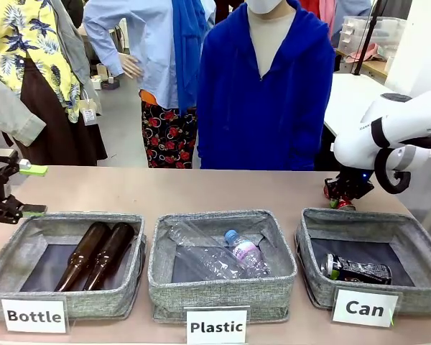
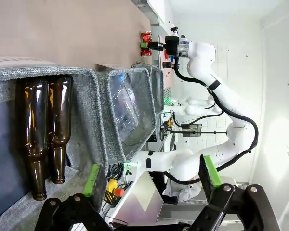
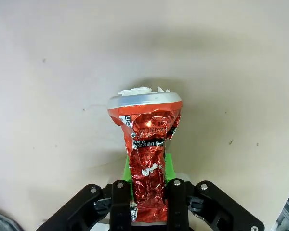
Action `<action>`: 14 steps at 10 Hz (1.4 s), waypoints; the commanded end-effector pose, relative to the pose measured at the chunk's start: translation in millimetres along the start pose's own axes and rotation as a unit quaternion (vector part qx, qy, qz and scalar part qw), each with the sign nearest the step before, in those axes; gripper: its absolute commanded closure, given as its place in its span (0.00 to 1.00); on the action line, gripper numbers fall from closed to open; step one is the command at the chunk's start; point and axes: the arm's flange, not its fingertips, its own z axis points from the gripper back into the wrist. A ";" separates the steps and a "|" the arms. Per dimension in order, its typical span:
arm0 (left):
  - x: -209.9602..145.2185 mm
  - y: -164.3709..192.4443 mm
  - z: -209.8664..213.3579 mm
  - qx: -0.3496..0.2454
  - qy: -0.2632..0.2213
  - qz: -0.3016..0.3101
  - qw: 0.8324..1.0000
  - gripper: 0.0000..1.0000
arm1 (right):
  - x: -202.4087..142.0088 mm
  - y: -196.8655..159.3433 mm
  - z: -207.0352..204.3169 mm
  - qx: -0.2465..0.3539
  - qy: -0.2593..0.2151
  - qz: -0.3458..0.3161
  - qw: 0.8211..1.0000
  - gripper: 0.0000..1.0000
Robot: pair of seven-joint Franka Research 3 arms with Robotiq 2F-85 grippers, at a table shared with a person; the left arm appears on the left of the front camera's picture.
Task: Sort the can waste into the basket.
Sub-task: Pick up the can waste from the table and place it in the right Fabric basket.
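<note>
My right gripper (image 1: 343,199) is shut on the shiny red crushed can (image 1: 344,205), low over the table just behind the "Can" basket (image 1: 425,250). In the right wrist view the red can (image 3: 149,134) stands out from between the closed fingers (image 3: 120,192), silver end away from me, above bare tabletop. The black can (image 1: 359,270) with yellow-green print lies inside the "Can" basket. My left gripper (image 1: 20,190) hangs open at the table's left edge behind the "Bottle" basket (image 1: 14,248), nothing between its green pads (image 2: 91,179). The left wrist view also catches the red can (image 2: 146,38) far off.
The "Bottle" basket holds two brown glass bottles (image 1: 93,255). The middle "Plastic" basket (image 1: 223,284) holds clear plastic bottles (image 1: 237,251). A person in a blue hoodie (image 1: 266,93) stands at the far side. The table strip behind the baskets is bare except for the red can in my right gripper.
</note>
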 end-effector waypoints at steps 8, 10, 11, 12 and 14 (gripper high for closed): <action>-0.1 -2.0 -0.5 -0.006 -0.002 0.005 1.000 0.00 | -98.3 33.4 175.8 0.077 0.027 0.176 0.981 1.00; -0.1 -2.0 -0.5 -0.006 -0.002 0.005 1.000 0.00 | -135.6 38.0 192.7 0.118 0.086 0.252 0.957 1.00; -0.1 -2.0 -0.5 -0.006 -0.002 0.005 1.000 0.00 | -152.6 40.4 195.5 0.139 0.120 0.299 0.936 1.00; -0.1 -2.0 -0.5 -0.006 -0.002 0.005 1.000 0.00 | -165.7 42.4 194.9 0.159 0.160 0.351 0.909 1.00; -0.1 -2.0 -0.5 -0.006 -0.002 0.005 1.000 0.00 | -176.9 43.4 186.0 0.136 0.210 0.425 0.870 1.00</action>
